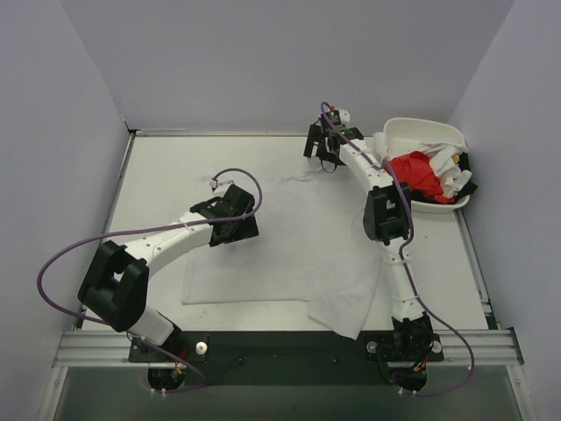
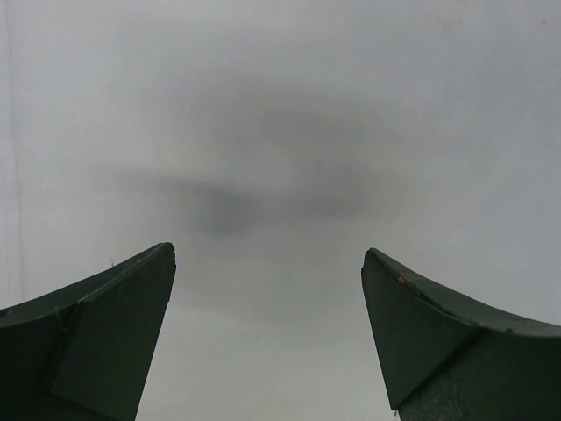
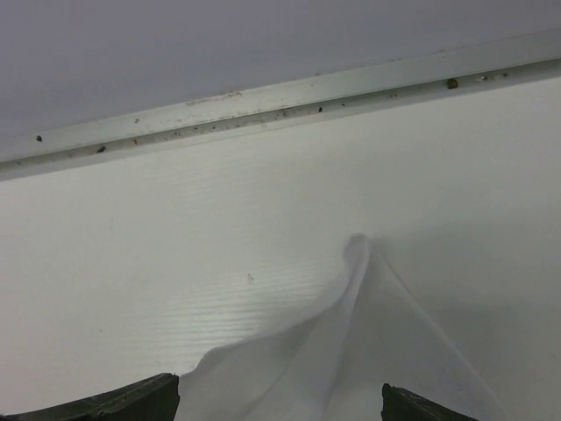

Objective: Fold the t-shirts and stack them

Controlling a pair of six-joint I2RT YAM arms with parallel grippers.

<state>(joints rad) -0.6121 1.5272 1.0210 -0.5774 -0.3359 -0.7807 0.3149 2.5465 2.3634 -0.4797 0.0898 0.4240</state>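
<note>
A white bench (image 1: 158,175) forms the floor of a booth with plain pale grey walls (image 1: 289,53). A speckled metal strip (image 3: 289,96) runs along its far edge where it meets the back wall. A white rounded plastic tub (image 1: 412,124) sits in the far right corner, close to the side wall, and a ribbed aluminium rail (image 1: 96,351) and a black plate (image 1: 280,346) lie along the near edge.

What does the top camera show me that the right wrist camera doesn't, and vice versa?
Only top external: the tub holding the red t-shirt, the left gripper, and the full spread of the white t-shirt. Only right wrist: a raised ridge in the cloth just ahead of the open right gripper. Both: that white t-shirt and the table's rear rail.
</note>
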